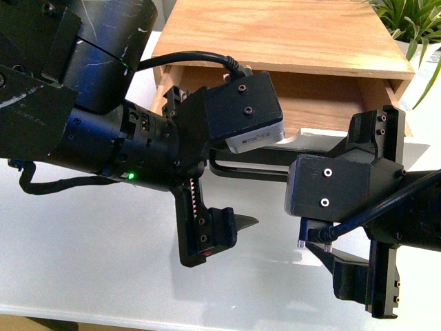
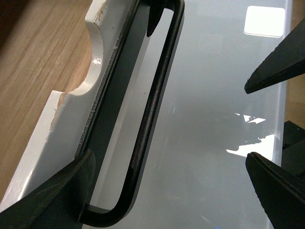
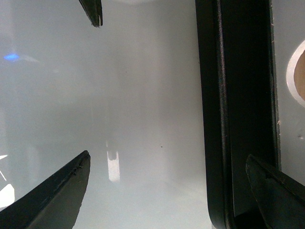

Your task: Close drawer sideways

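Observation:
The drawer [image 1: 317, 103] stands pulled out of a wooden cabinet [image 1: 275, 34], its light wood inside showing. Both arms cover its front panel. In the left wrist view the white front panel [image 2: 62, 119] shows its half-round notch [image 2: 78, 81] and the black bar handle [image 2: 152, 109]. My left gripper [image 2: 169, 191] is open, and the handle's curved end lies between its fingers [image 2: 57, 200]. My right gripper [image 3: 167, 191] is open too. The handle [image 3: 214, 119] runs just inside one of its fingers [image 3: 279, 191], next to the panel [image 3: 288, 119]. Neither gripper holds anything.
The cabinet stands on a glossy white table [image 1: 89, 248], whose front edge runs along the bottom of the front view. A green plant [image 1: 413, 21] stands at the back right. The two wrist cameras [image 1: 248, 110] crowd together in front of the drawer.

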Available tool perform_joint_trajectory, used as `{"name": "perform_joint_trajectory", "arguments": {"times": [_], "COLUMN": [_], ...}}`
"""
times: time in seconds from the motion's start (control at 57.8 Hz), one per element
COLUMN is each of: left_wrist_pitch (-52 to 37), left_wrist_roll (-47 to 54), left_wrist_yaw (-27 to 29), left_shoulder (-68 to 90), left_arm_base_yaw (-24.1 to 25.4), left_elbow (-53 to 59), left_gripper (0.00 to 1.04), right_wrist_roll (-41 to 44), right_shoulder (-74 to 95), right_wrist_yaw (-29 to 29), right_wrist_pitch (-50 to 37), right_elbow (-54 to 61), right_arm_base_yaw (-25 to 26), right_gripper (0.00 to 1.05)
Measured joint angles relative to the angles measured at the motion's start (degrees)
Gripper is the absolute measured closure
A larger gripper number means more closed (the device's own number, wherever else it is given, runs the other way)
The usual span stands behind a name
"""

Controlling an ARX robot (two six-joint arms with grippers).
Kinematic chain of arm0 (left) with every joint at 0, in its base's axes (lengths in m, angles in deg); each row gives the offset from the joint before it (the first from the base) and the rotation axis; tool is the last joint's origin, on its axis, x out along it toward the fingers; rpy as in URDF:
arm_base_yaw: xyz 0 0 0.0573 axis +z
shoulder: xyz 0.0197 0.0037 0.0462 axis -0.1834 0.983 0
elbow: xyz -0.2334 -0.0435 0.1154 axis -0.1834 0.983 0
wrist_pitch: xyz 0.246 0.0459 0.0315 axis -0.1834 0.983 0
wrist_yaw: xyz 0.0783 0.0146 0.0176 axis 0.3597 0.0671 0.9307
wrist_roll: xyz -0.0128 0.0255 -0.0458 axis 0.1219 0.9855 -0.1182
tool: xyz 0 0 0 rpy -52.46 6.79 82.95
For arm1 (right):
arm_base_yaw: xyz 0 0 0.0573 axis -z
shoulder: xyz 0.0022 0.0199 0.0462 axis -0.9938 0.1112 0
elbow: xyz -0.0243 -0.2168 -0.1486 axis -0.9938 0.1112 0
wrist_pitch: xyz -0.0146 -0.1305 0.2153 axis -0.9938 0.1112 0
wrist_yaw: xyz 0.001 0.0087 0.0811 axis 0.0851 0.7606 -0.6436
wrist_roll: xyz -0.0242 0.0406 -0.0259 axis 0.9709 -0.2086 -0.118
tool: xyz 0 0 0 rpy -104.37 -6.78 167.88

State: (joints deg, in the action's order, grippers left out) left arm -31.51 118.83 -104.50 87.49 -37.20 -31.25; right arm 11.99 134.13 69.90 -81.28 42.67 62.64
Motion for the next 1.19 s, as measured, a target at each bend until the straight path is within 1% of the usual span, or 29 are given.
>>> {"name": "perform_joint_trajectory", "arguments": {"times": [0.502, 1.194], "left_wrist_pitch": [0.96, 1.62], "left_wrist_roll": [2.08, 4.09], "left_wrist_yaw": [0.92, 2.10], "left_shoulder": [2.03, 3.02], "left_arm_base_yaw": [-1.40, -1.79], "left_elbow": [-2.14, -3.06], "left_gripper": [0.09, 0.09], "right_wrist_roll": [0.37, 0.52], "right_shoulder": [3.34, 6.40], "right_wrist_yaw": [-0.24, -0.20], "right_wrist_pitch": [-1.25, -4.00], "right_elbow": [-1.16, -2.03], "right_arm_base_yaw": [0.90, 1.81], "right_gripper": [0.09, 0.09]}}
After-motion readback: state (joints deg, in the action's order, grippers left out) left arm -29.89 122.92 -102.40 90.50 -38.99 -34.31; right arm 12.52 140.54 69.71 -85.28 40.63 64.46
